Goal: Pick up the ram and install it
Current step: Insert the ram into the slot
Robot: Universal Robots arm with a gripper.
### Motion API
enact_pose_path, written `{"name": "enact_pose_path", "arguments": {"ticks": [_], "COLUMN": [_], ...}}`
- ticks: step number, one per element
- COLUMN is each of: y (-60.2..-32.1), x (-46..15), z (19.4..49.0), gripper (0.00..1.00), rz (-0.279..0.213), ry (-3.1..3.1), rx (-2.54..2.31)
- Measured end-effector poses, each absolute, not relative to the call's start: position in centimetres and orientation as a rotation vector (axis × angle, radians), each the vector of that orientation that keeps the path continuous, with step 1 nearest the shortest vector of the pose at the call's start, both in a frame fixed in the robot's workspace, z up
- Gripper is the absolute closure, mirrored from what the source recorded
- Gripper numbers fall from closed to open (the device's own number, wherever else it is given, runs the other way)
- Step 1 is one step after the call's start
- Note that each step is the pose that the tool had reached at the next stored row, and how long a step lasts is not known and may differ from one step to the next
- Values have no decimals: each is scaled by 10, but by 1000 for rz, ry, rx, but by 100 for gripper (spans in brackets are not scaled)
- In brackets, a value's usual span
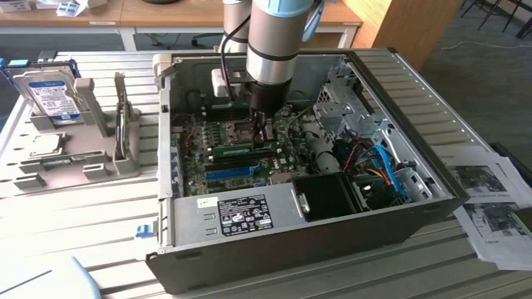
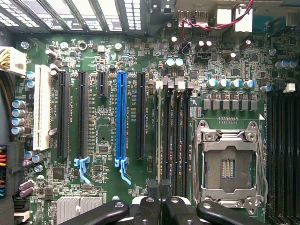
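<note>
Ram stands on its long edge on the motherboard inside the open computer case, between the CPU socket and the blue expansion slot. The gripper reaches straight down into the case and is clamped on the ram's upper edge.

From the wrist view the ram appears edge-on as a thin green line. It runs along the black memory slots, on their side nearest the blue expansion slot. The two fingertips of the gripper pinch it near one end. Whether the stick is fully seated cannot be told.

The CPU socket lies open beyond the memory slots. Outside the case, toward the exterior view's left, a hard drive stands in a grey holder on the table. Printed papers lie toward the exterior view's right.
</note>
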State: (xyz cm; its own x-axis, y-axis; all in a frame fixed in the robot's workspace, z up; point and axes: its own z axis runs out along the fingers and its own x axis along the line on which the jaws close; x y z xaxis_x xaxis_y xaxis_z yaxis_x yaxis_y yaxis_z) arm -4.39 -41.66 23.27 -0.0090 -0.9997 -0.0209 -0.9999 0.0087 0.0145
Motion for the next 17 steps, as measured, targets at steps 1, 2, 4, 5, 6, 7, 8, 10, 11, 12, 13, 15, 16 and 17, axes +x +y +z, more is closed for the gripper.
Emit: {"name": "enact_pose_path", "arguments": {"ticks": [1,2,4,5,6,7,8,10,11,12,13,15,16,17], "y": [-417,-417,-417,-417,-417,-417,-417,-417,-417,-417,-417,-417,-417,-417], "x": [-44,-43,-42,-42,-42,-42,-42,-42,-42,-41,-41,-41,-41,-41], "z": [233,233,233,233,233,233,233,233,233,233,233,232,232,232], "gripper": [89,89,89,89,89,89,89,89,89,89,89,89,89,89], "rz": [39,39,39,39,39,39,39,39,39,39,39,39,39,39], "ry": [2228,2228,2228,2228,2228,2228,2228,2228,2227,2228,2228,2228,2228,2228], "rx": [-2208,-2208,-2208,-2208,-2208,-2208,-2208,-2208,-2209,-2208,-2208,-2208,-2208,-2208]}}
